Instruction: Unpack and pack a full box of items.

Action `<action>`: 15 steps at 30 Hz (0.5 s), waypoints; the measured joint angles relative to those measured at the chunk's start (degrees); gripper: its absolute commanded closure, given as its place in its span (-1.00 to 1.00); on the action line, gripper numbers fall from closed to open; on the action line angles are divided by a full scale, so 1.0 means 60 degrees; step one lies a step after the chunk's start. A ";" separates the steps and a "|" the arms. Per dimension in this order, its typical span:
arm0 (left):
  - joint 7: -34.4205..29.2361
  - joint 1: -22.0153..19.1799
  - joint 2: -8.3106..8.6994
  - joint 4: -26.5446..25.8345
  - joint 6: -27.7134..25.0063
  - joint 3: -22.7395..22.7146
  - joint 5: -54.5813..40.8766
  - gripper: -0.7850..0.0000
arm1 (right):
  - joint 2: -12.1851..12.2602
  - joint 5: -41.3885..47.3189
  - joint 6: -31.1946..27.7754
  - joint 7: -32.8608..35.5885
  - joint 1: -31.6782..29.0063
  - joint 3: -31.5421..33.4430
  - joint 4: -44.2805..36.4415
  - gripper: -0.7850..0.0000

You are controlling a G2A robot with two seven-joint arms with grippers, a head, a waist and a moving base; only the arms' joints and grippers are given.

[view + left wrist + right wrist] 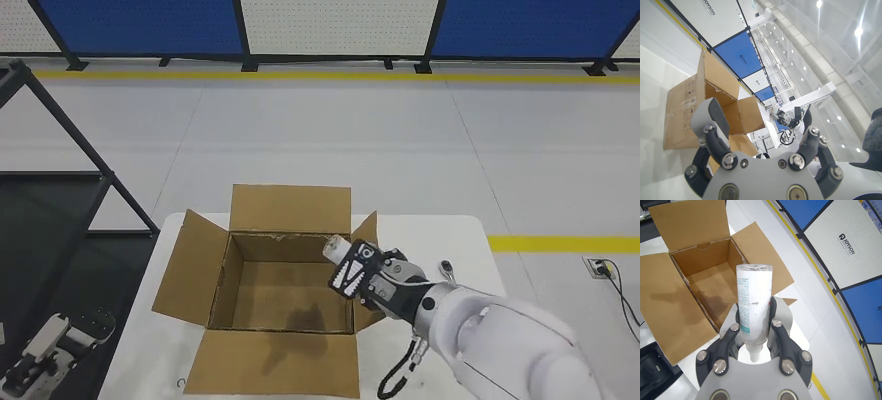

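A brown corrugated cardboard box [285,295] is set on the smooth white table [440,235]. All four flaps are folded outward, and rough fluted edges are exposed along its rim. A clear cylindrical plastic bottle [753,289] with a white printed label is clamped across its body by the right gripper [754,308]. The narrow white nozzle is turned toward the wrist and the flat base outward. The bottle is held above the box's far right corner. The left gripper [762,111] is spread wide, well apart from the box, with nothing between its dimpled black pads [718,115].
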 measured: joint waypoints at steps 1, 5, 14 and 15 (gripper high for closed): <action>0.0000 0.0000 0.0000 0.0000 0.0000 0.0000 0.0000 -1.00 | -0.0060 0.0065 0.0006 0.0019 0.0251 -0.0218 0.0157 1.00; 0.0000 0.0000 0.0000 0.0000 0.0000 0.0000 0.0000 -1.00 | -0.0409 0.0407 0.0179 -0.0046 0.1386 -0.1319 0.1165 1.00; 0.0000 0.0000 0.0000 0.0000 0.0000 0.0000 0.0000 -1.00 | -0.0667 0.0685 0.0359 0.0041 0.2094 -0.2050 0.2087 1.00; 0.0000 0.0000 0.0000 0.0000 0.0000 0.0000 0.0000 -1.00 | -0.0667 0.0685 0.0359 0.0041 0.2094 -0.2051 0.2088 1.00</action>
